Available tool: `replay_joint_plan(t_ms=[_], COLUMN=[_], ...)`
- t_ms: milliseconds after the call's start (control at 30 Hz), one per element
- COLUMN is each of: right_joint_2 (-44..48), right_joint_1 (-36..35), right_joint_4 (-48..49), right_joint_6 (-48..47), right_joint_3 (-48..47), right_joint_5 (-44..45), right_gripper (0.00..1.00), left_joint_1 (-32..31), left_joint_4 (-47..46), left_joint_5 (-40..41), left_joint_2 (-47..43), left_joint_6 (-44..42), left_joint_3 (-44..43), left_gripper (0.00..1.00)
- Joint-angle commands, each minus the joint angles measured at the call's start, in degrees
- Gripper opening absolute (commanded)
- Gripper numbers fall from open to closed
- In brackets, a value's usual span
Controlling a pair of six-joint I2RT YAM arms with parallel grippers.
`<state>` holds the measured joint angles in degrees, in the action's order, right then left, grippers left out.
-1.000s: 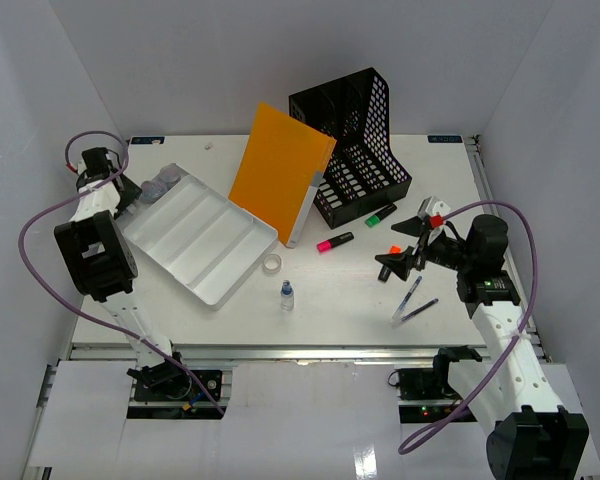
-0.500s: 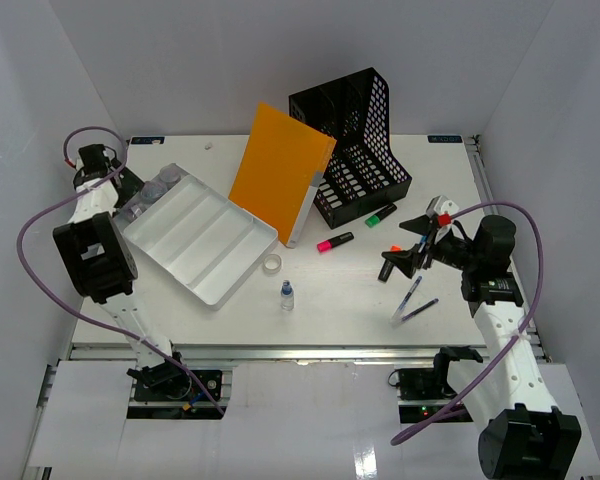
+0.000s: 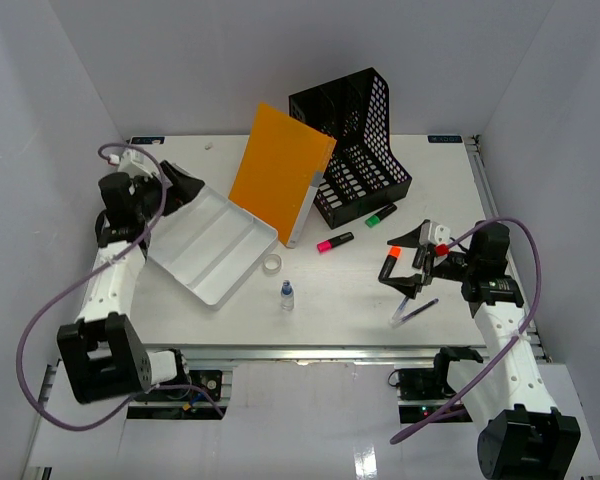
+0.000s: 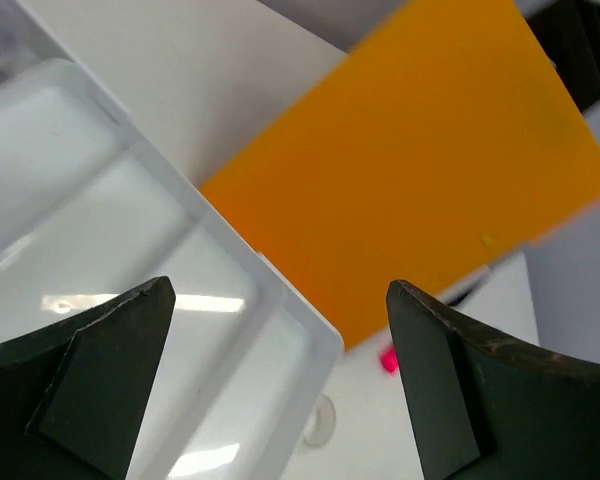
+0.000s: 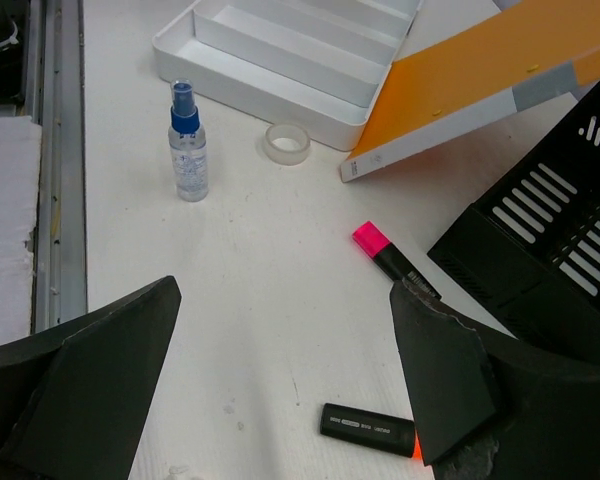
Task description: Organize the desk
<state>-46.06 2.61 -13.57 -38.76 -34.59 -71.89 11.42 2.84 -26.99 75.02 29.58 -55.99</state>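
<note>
The desk (image 3: pixel 340 290) fills the middle of the top view. We judge it rigid and fixed, so we grip only the light clutter on it, such as the orange-tipped marker (image 5: pixel 370 430), across its slick round barrel. Our left gripper (image 4: pixel 280 310) and right gripper (image 5: pixel 285 300) both gape wide, empty.

The desk (image 3: pixel 340 290) and tray (image 3: pixel 205 240) are white. The folder (image 3: pixel 280 175) is orange. The file holder (image 3: pixel 360 150) is black, patterned with holes and slots. There is a pink-capped black marker (image 3: pixel 335 241), a green-capped marker (image 3: pixel 381 214), and a clear bottle (image 3: pixel 287 296) with a blue cap.
</note>
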Motion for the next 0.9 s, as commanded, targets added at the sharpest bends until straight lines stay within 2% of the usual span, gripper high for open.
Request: replay_joint_plan(t_ms=[0,167,300,467,633,867], right_joint_2=[0.49,0.03,-0.17,-0.24,-0.52,-0.61], right_joint_1=[0.29,0.38,0.38,0.46,0.46,0.46], right_joint_4=[-5.56,-6.89,-7.01,-7.26,-7.17,-7.08], right_joint_6=[-9.99,-12.18,-12.67,-13.08,-13.02,-12.92], right_joint_3=[0.48,0.55,0.56,0.57,0.56,0.47], right_joint_5=[-4.33,-4.77,-4.42,-4.75,-4.40,-4.31], right_gripper=[0.94,0.95,0.96,0.96,0.96,0.96], left_joint_1=[-4.82,-8.98,-13.74,-21.01,-26.34,-41.15], left_joint_4=[-12.41,-20.55,-22.30,-22.96,-22.05,-20.54], left_joint_5=[-13.46,-17.51,-19.82,-13.38,-9.60,7.20], left_joint_2=[-14.09,-32.47,-38.09,-45.98,-47.07,-46.98], left_joint_6=[-2.92,-1.76,3.03,3.29,4.20,3.82], left_joint_3=[14.00,25.04,30.07,36.84,39.89,43.07], left_gripper=[0.98,0.98,0.98,0.98,0.98,0.98])
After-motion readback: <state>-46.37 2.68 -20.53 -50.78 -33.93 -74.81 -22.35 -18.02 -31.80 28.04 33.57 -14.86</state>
